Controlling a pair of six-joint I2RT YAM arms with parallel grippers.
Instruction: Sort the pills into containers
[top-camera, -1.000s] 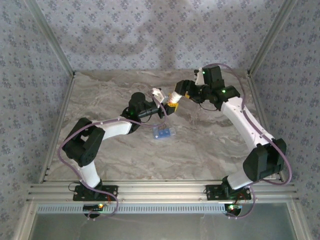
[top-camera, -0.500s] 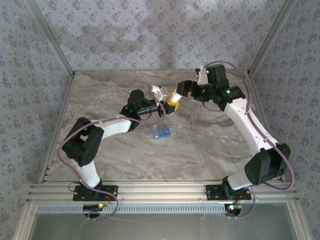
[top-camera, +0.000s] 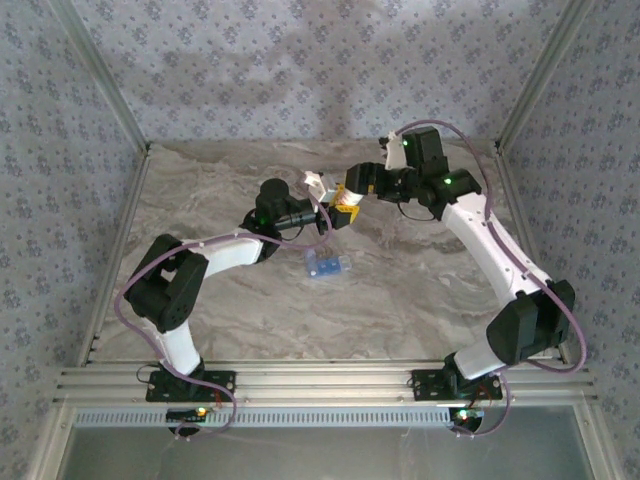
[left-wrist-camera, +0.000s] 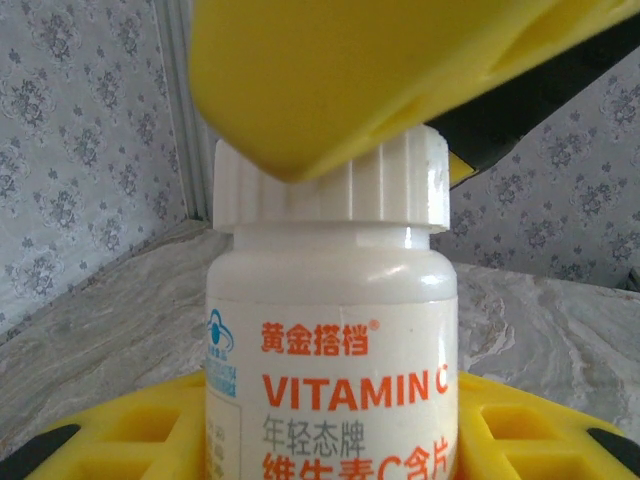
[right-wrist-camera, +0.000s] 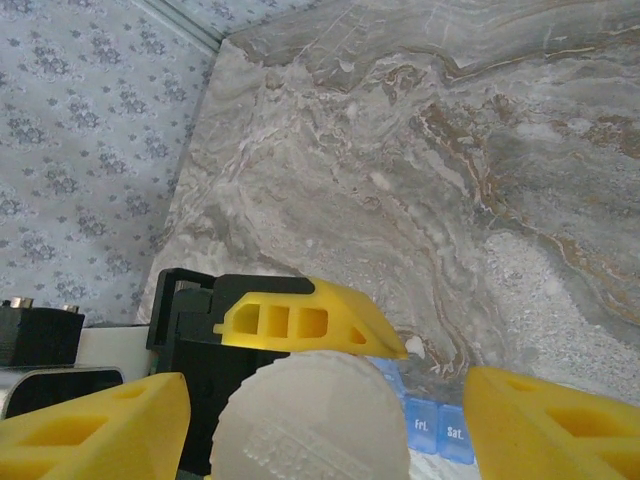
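A white bottle (left-wrist-camera: 330, 340) with orange "VITAMIN C" print stands upright in my left gripper (left-wrist-camera: 330, 445), which is shut on its body. Its ribbed white cap (right-wrist-camera: 310, 425) sits between the yellow fingers (right-wrist-camera: 95, 430) of my right gripper (right-wrist-camera: 328, 400), which is open, with gaps on both sides. In the top view the two grippers meet above the table's middle: left gripper (top-camera: 336, 213), right gripper (top-camera: 352, 193). The blue pill box (top-camera: 325, 265) lies flat below them; its containers marked "Fri." and "Sat." (right-wrist-camera: 435, 435) show. A small white bit (right-wrist-camera: 413, 347), perhaps a pill, lies beside the box.
The marbled table (top-camera: 420, 290) is walled by patterned panels with metal corner posts (top-camera: 100, 85). One yellow finger of the left gripper (right-wrist-camera: 300, 315) shows just behind the cap in the right wrist view.
The right arm has shifted slightly over the bottle and its jaws are still open round the cap. The left arm, bottle and pill box have stayed put.
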